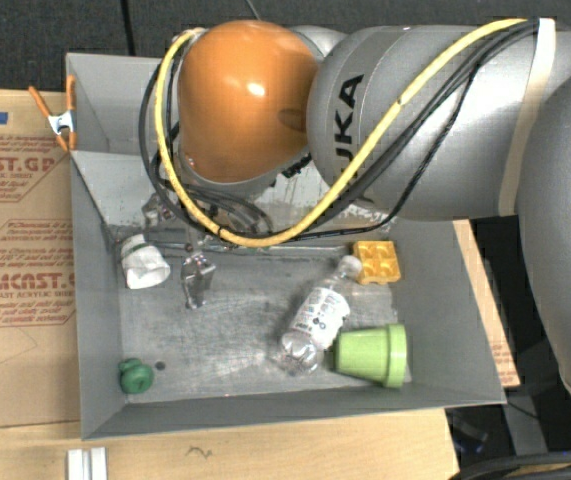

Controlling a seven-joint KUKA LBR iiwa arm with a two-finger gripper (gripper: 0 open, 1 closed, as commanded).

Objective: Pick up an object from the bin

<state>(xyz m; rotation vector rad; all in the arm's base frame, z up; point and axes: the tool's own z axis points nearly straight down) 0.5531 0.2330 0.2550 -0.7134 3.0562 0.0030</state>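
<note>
My gripper (pixel 196 286) hangs below the orange cover over the bin's left middle. Its two fingers are open, spread apart, with nothing between them, and the tips are just over bare floor. A crumpled white thing (pixel 143 265) lies a short way to the left of the tips, apart from them. A clear plastic bottle (pixel 314 321) with a white label lies tilted to the right of the gripper, well clear of it.
A light green cup (pixel 373 354) lies on its side against the bottle's lower right. A yellow waffle-patterned block (pixel 378 261) sits by the bottle's cap. A small dark green knob (pixel 135 375) rests in the near left corner. The arm covers the bin's far part.
</note>
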